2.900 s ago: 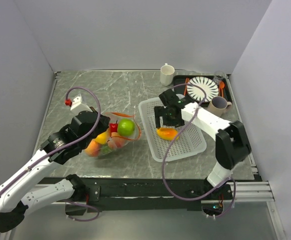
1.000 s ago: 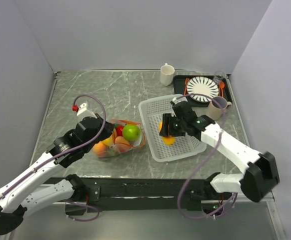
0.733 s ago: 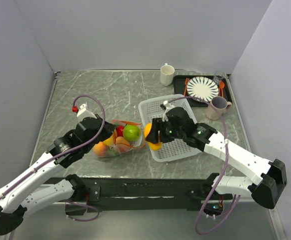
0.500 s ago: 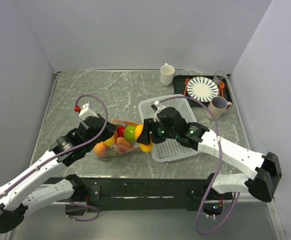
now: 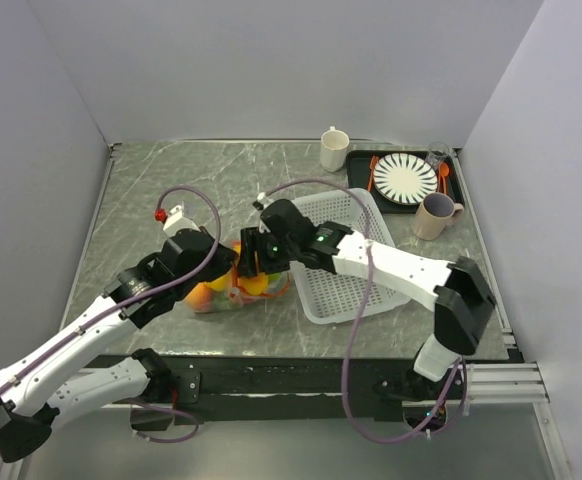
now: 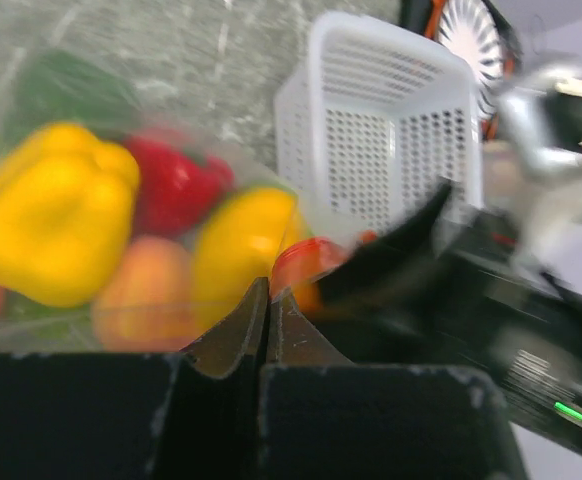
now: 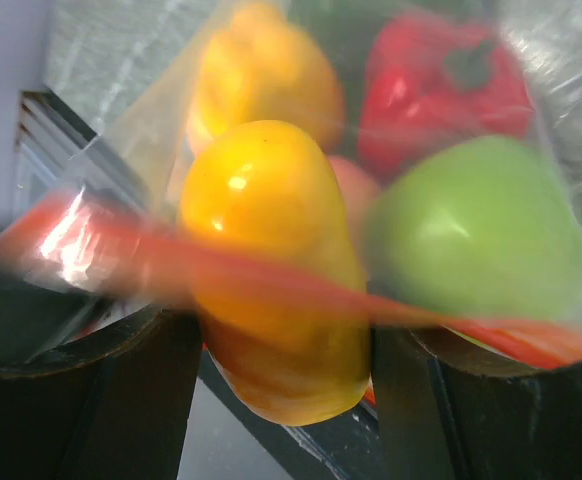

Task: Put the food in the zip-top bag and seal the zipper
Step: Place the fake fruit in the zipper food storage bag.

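Observation:
The clear zip-top bag (image 5: 214, 292) lies left of the basket and holds a yellow pepper (image 6: 56, 220), a red piece (image 6: 176, 185), a green apple (image 7: 476, 225) and a peach. My left gripper (image 6: 268, 297) is shut, pinching the bag's mouth edge; in the top view it (image 5: 223, 268) sits at the bag's far-left side. My right gripper (image 7: 281, 335) is shut on an orange-yellow piece (image 7: 271, 250) and holds it in the bag's mouth (image 5: 255, 270). The orange-red zipper (image 7: 291, 290) runs across in front of this piece.
The white mesh basket (image 5: 356, 262) stands right of the bag and looks empty. A white mug (image 5: 334, 149), a black tray with a striped plate (image 5: 404, 178) and a brown cup (image 5: 433, 214) are at the back right.
My right gripper has carried the orange-yellow piece out of the basket and leftward to the bag's mouth. My left gripper has kept its hold on the bag, which shifted a little.

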